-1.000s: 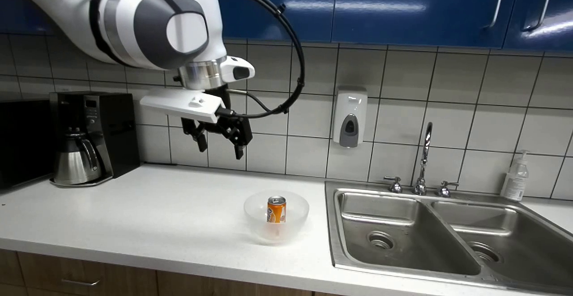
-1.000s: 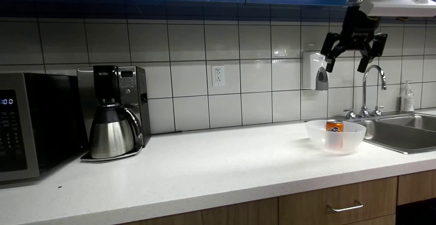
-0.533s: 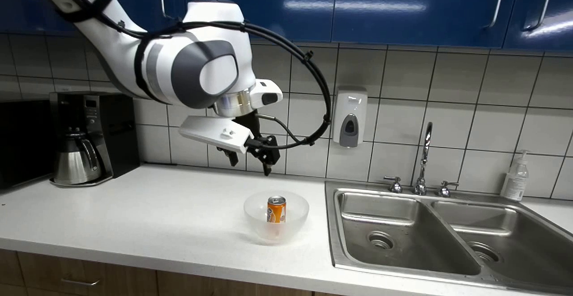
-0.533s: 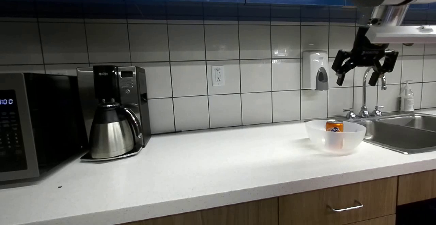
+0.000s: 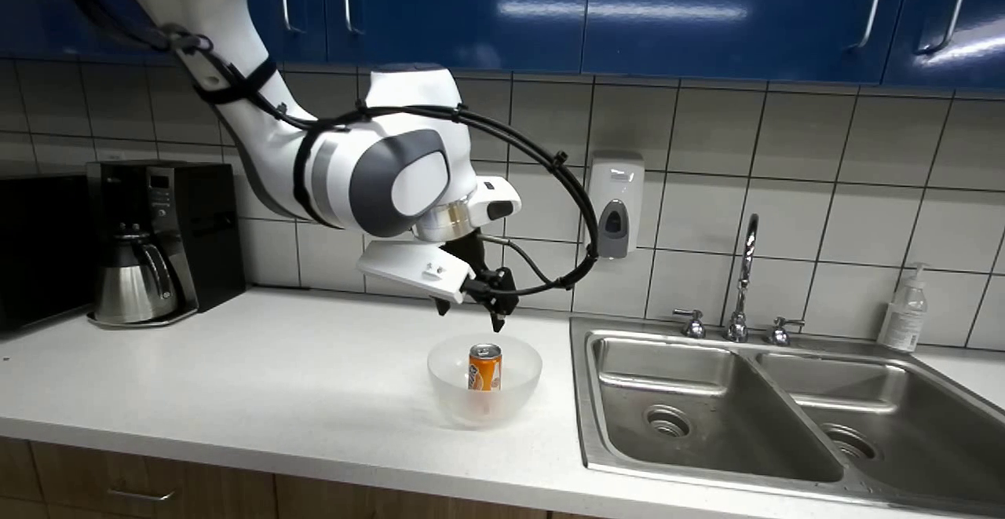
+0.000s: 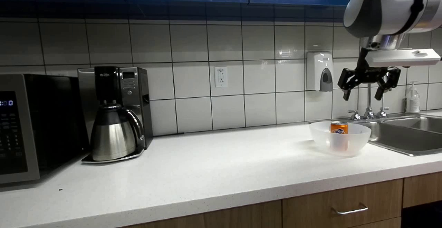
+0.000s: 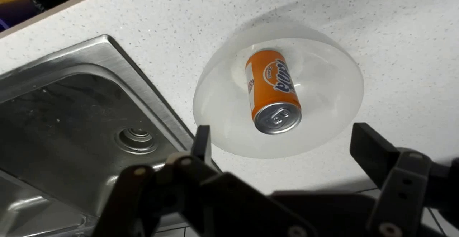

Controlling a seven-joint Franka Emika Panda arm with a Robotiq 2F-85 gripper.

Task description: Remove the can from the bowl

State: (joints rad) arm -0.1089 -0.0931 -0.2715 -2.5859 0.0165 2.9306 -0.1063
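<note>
The orange can point(image 5: 484, 371) stands upright inside the translucent whitish bowl point(image 5: 449, 381) on the counter. In an exterior view the can point(image 6: 339, 128) shows above the bowl's rim point(image 6: 319, 139), its lower part blurred through the wall. In the wrist view the can point(image 7: 273, 77), silvery lid toward me, lies ahead of the fingers, inside the bowl point(image 7: 330, 100). My gripper point(image 5: 469, 318) is open and empty, above the bowl and apart from it. It also hangs open above the bowl in an exterior view point(image 6: 362, 97). In the wrist view the gripper point(image 7: 281, 136) has its fingers wide apart.
The steel sink point(image 5: 667, 401) lies close beside the bowl, with a tall faucet point(image 5: 742, 283) behind it. A soap dispenser point(image 5: 615, 205) hangs on the tiled wall. A coffee maker point(image 6: 117, 117) and a microwave point(image 6: 41, 128) stand farther along the counter.
The arm has come down, and the gripper is now lower and nearer the bowl. It has stayed open. The can and the bowl have not moved.
</note>
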